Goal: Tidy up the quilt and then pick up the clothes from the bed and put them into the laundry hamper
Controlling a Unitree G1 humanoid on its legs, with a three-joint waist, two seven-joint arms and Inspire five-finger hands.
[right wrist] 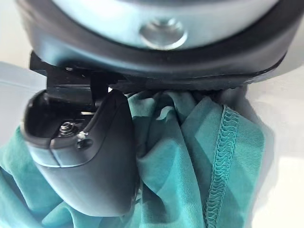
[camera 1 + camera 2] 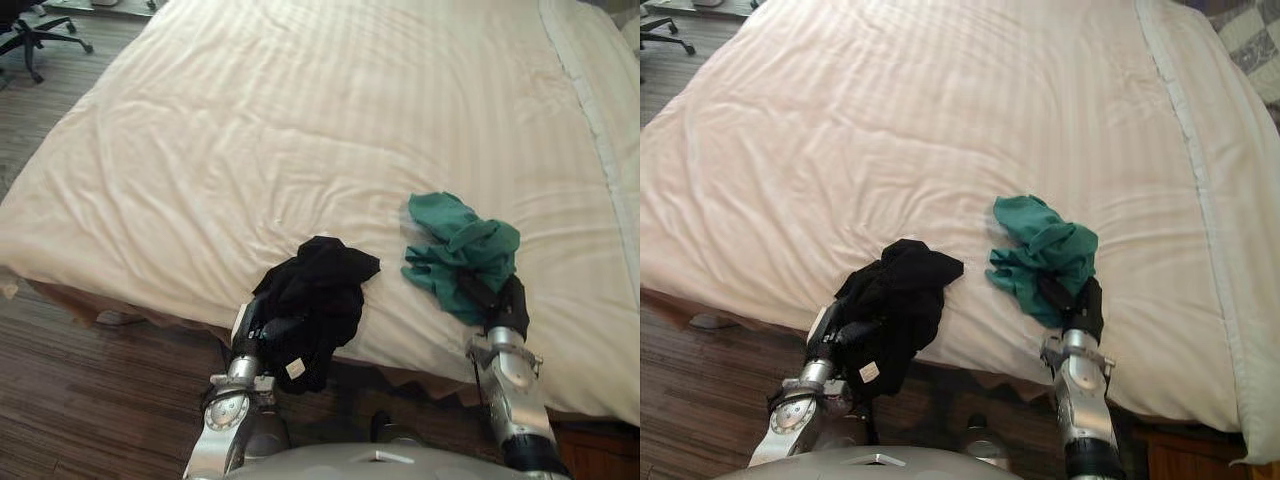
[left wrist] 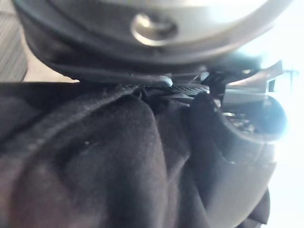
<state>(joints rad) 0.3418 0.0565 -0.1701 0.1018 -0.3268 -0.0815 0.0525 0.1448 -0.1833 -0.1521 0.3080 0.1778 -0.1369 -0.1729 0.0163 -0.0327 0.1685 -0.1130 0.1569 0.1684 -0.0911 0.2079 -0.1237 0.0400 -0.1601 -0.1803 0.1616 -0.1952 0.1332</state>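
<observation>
Item 1: black garment (image 2: 325,280), bunched. The left hand (image 2: 268,328) clutches it with fingers curled into the cloth. Part hangs below the hand, and the rest lies just ahead of it on the cream quilt (image 2: 300,130).

Item 2: green garment (image 2: 455,245), crumpled. The right hand (image 2: 508,305) grips it, thumb (image 1: 90,161) pressed against the fabric. The bulk lies just beyond the hand on the quilt.

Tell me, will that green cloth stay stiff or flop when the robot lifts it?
Probably floppy: the green cloth lies crumpled in soft folds on the bed. Likely light, as thin hemmed fabric bunches round the right hand. Loose ends would likely dangle, as the black cloth droops off the left hand.
</observation>
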